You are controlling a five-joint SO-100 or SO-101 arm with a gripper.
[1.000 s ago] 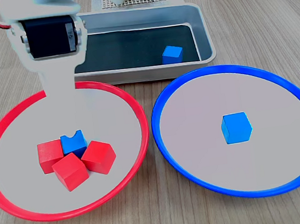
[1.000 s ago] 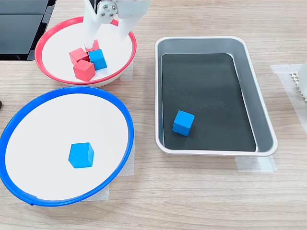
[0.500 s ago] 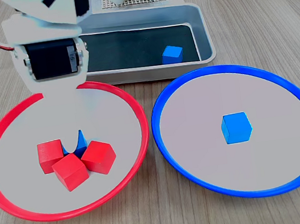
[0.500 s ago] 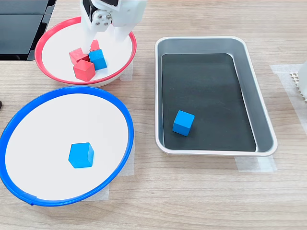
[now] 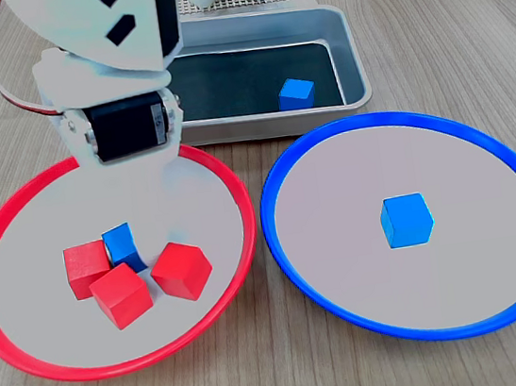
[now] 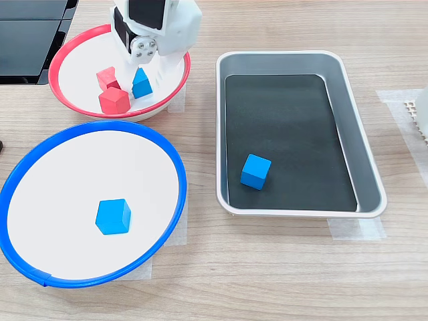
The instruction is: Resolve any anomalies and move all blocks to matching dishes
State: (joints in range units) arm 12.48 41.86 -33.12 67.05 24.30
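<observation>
With the jaws' state hidden, the gripper (image 6: pixel 142 67) should be closed squarely on the blue block (image 5: pixel 122 247) near the red-rimmed dish's (image 5: pixel 12 202) middle, sparing the red blocks (image 5: pixel 119 295).

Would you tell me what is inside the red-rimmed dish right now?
The red-rimmed dish holds three red blocks and one blue block; the gripper covers part of it.

arm (image 5: pixel 98 62) cut off by the top edge in both exterior views. gripper (image 6: pixel 142 67) fingertips hidden behind the arm's body in the first exterior view; jaw gap not readable in either view. blue block (image 5: pixel 122 246) in the red dish (image 5: pixel 13 211) partly covered. third red block largely hidden in the second exterior view.
</observation>
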